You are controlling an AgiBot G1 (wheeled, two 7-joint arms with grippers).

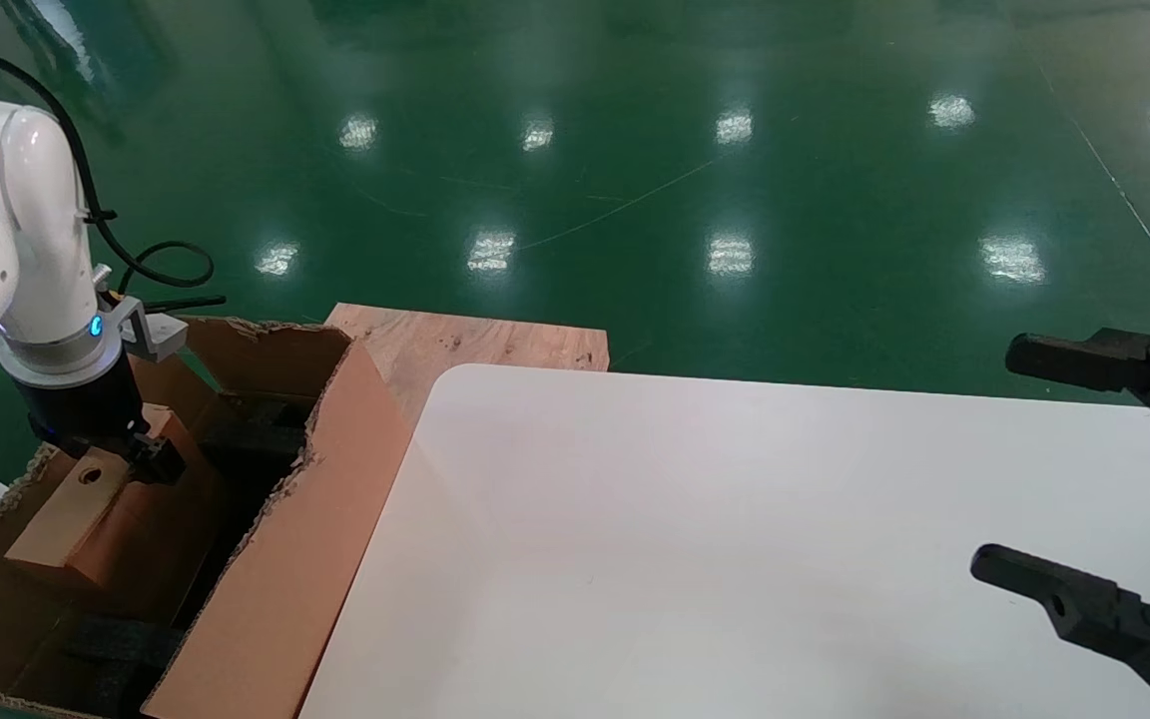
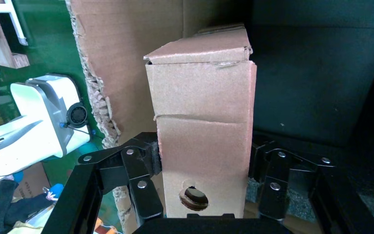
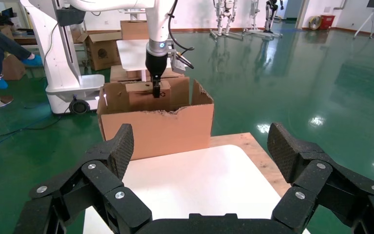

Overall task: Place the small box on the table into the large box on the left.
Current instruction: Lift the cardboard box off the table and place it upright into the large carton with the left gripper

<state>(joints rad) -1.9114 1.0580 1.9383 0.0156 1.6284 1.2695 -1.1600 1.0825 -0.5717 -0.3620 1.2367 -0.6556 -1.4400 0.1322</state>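
Item, small box (image 2: 202,131): I am holding it clamped in the left gripper (image 2: 204,168) down inside the large box (image 1: 286,539) (release left to do), right gripper (image 3: 202,161) idling spread over the table (image 1: 735,559).

small box (image 1: 86,514): brown, punched hole, tilted inside large box (image 1: 305,559); table (image 1: 735,559): white
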